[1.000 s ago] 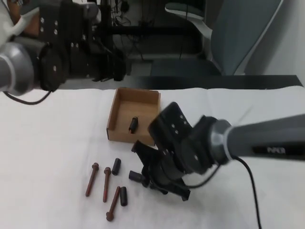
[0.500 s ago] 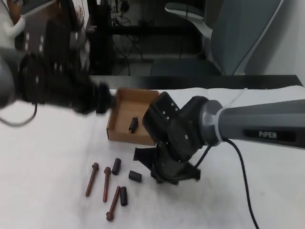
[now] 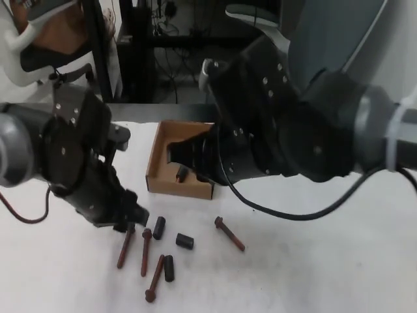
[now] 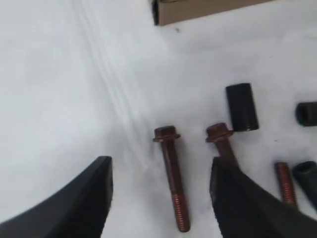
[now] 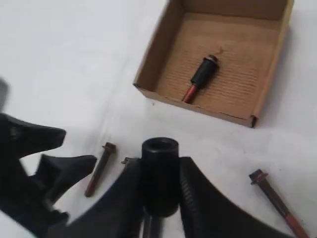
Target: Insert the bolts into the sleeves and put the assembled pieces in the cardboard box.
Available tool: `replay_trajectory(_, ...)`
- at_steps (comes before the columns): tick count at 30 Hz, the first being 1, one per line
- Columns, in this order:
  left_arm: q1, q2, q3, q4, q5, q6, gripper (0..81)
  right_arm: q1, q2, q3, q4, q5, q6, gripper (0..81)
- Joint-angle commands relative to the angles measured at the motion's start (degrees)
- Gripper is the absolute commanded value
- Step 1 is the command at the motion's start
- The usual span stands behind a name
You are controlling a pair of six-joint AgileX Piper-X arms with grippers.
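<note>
My left gripper [image 4: 161,166] hangs open low over the white cloth, its fingers astride a rusty bolt [image 4: 173,193]; in the high view this left gripper [image 3: 124,220] sits at the head of the bolt row. A second bolt [image 4: 222,140] lies partly behind one finger, with a black sleeve [image 4: 242,106] just beyond it. My right gripper [image 5: 159,186] is shut on an upright black sleeve [image 5: 159,168], raised near the cardboard box [image 5: 151,87]. One assembled piece [image 5: 200,77] lies inside the box. A loose bolt [image 3: 228,233] lies right of the sleeves.
Two more sleeves [image 3: 184,241] [image 3: 169,267] and a third bolt [image 3: 154,277] lie among the row on the white cloth [image 3: 313,261]. The right arm's bulk [image 3: 293,130] hangs over the box's right side. Chairs and cables stand beyond the bench's far edge.
The right arm rose from the cloth towards the box, uncovering a bolt where it had been. The left arm swung down from the back left to the bolt row.
</note>
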Motion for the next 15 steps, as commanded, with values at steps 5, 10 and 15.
replay_trajectory(5, -0.30, 5.68, -0.21, -0.93, -2.08, 1.26, 54.5, 1.89, -4.03, -0.06, -0.35, -0.28, -2.19, 0.6)
replay_trajectory(10, -0.38, 8.50, -0.21, -6.08, -2.08, 1.03, 49.4, 2.19, -5.28, -0.06, -0.25, -0.98, -3.77, 0.6)
replay_trajectory(15, -0.38, 10.56, -0.33, -6.64, -1.67, -0.49, 25.1, 2.19, -5.40, -0.06, -0.25, -1.60, -4.97, 0.6)
